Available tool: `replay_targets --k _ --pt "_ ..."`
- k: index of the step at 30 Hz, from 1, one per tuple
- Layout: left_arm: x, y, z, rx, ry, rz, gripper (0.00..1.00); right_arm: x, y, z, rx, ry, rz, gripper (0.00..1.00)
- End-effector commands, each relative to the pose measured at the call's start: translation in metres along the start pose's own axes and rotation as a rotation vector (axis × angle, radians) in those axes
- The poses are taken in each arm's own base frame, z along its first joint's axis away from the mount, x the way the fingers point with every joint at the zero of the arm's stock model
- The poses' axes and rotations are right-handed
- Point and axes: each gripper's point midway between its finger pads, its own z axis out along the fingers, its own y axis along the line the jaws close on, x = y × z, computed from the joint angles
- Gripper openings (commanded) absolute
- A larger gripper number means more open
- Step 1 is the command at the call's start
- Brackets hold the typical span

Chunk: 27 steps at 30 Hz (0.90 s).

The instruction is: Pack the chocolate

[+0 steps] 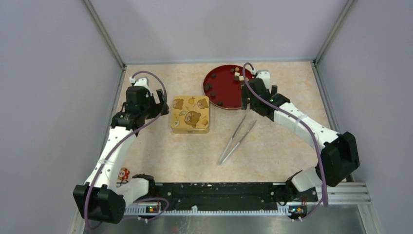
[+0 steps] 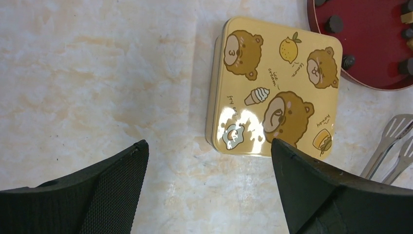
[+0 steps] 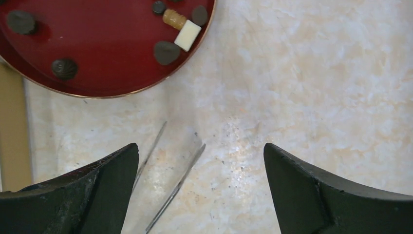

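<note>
The chocolate [image 1: 237, 76] lies as small dark, tan and cream pieces on a round red plate [image 1: 226, 90] at the back of the table. In the right wrist view a cream piece and dark chocolate [image 3: 167, 51] sit near the plate's [image 3: 107, 44] rim. The closed yellow bear-printed tin [image 1: 190, 114] stands left of the plate. My left gripper [image 2: 208, 142] hovers open high above the table, off the tin's [image 2: 272, 87] left side, holding nothing. My right gripper [image 3: 200, 145] is open and empty, above the metal tongs' tips [image 3: 178, 183] below the plate.
Metal tongs [image 1: 237, 138] lie slanted on the table between the tin and the right arm. A small printed sticker [image 1: 123, 175] sits by the left arm's base. Grey walls close in the table on three sides.
</note>
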Motion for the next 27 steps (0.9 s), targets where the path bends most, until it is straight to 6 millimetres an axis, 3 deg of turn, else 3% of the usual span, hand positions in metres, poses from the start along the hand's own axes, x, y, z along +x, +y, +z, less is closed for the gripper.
replay_targets --k 1,7,13,27 --pt "-0.013 -0.010 -0.009 0.062 -0.083 -0.009 0.99 -0.015 -0.015 -0.012 0.045 -0.088 0.069 0.97" --pt "-0.024 -0.020 -0.017 0.117 -0.133 -0.012 0.99 -0.008 -0.013 -0.009 0.045 -0.076 0.099 0.97" --pt "-0.020 -0.019 -0.016 0.113 -0.121 -0.014 0.99 -0.005 -0.010 -0.009 0.024 -0.076 0.130 0.96" --pt "-0.028 -0.021 -0.019 0.121 -0.136 -0.004 0.99 -0.020 -0.012 -0.020 0.000 -0.146 0.196 0.95"
